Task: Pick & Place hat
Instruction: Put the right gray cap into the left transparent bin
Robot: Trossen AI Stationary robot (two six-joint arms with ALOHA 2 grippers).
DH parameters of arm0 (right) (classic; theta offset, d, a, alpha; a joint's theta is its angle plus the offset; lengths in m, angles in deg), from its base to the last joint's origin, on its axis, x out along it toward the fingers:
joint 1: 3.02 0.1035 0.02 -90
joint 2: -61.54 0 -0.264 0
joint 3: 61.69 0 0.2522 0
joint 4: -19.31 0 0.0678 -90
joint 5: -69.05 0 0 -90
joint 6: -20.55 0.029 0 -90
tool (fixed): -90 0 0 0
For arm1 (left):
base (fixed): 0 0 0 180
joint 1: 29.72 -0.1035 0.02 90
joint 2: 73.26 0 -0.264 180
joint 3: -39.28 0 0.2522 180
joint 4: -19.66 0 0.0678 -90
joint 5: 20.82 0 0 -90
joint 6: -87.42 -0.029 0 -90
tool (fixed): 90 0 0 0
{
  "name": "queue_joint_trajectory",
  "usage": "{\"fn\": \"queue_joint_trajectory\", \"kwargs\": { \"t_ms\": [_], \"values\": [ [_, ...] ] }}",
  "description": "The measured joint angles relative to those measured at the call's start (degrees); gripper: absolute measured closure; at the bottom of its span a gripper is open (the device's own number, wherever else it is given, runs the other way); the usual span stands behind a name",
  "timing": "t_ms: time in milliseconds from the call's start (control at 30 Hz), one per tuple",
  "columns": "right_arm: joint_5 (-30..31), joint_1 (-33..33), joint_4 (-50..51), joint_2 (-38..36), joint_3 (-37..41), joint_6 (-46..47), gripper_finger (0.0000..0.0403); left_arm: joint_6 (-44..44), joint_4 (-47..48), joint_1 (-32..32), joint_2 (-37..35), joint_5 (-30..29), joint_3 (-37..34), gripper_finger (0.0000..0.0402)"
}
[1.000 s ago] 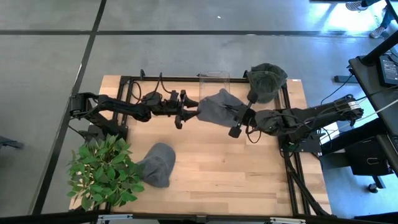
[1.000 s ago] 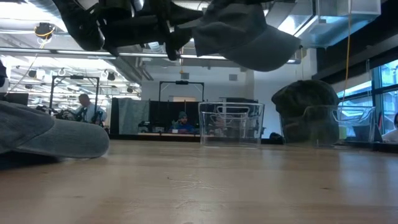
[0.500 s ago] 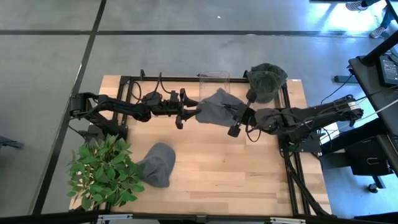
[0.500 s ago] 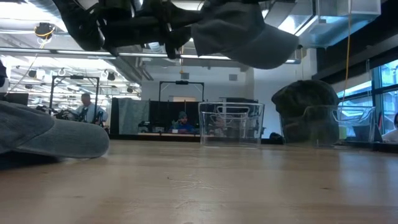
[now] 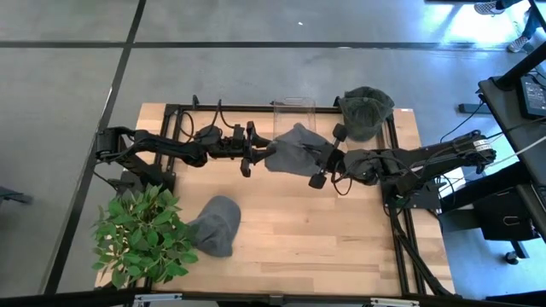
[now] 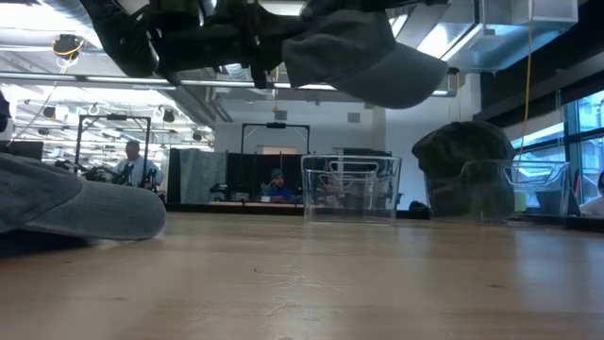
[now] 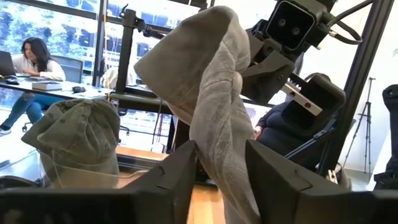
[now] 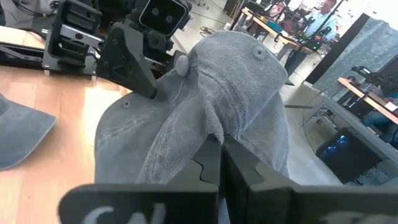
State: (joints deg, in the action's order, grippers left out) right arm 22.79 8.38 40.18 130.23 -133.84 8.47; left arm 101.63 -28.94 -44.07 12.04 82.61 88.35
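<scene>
A grey cap (image 5: 294,145) hangs in the air between both grippers, high over the table in the low view (image 6: 363,52). My left gripper (image 5: 260,153) reaches in from the table's left and is closing on the cap's left side. My right gripper (image 5: 317,159) comes from the table's right and is shut on the cap's right side. A second grey cap (image 5: 217,223) lies flat on the table near the plant. A green hat (image 5: 367,109) sits over a clear container at the far right corner. My left gripper (image 7: 221,152) has a hanging fold of the cap's cloth (image 7: 217,134) between its two fingers, coming level from the table's left. The cap is lifted clear of the table. My right gripper (image 8: 222,149) pinches a ridge of gathered cloth on the cap's crown (image 8: 208,121) between its shut fingers, level from the table's right. The crown bulges above the fingers, clear of the table.
An empty clear bin (image 5: 294,106) stands at the far edge, just behind the held cap. A potted plant (image 5: 141,234) fills the near left corner. Bare wood lies below the cap and toward the near right. People sit at desks in the room beyond.
My right gripper has moved a little toward the table's left and far edge, pushing the cap closer to my left gripper. The cap has shifted slightly left with it and stays lifted. My right gripper has kept its hold; my left is still closing on the cloth.
</scene>
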Motion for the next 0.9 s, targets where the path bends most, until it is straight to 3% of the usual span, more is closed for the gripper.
{"fn": "queue_joint_trajectory", "kwargs": {
  "t_ms": [267, 433, 600, 700, 900],
  "values": [
    [-0.3, 0.0, 0.0, 0.0, 0.0, -0.4, 0.0397, -5.5, 0.0, 0.0, 0.0, -0.4, 0.0, 0.0385],
    [-0.3, 0.3, 0.3, 0.0, 0.0, -1.4, 0.0372, -6.1, 0.1, -0.1, -0.2, 0.2, 0.0, 0.0396],
    [-0.3, 0.8, 2.2, -0.1, 0.0, -0.8, 0.0321, -4.4, 1.6, -1.7, -0.9, 6.0, 0.1, 0.0397],
    [-0.3, 0.8, 2.2, -0.7, 0.0, -0.3, 0.0277, -2.3, 9.9, -3.1, -1.7, 9.9, 2.2, 0.0397],
    [-4.7, -0.2, 3.7, -2.2, 0.0, -0.1, 0.0213, -3.9, 37.8, -2.9, -2.1, 16.4, 12.2, 0.0397]
  ]
}}
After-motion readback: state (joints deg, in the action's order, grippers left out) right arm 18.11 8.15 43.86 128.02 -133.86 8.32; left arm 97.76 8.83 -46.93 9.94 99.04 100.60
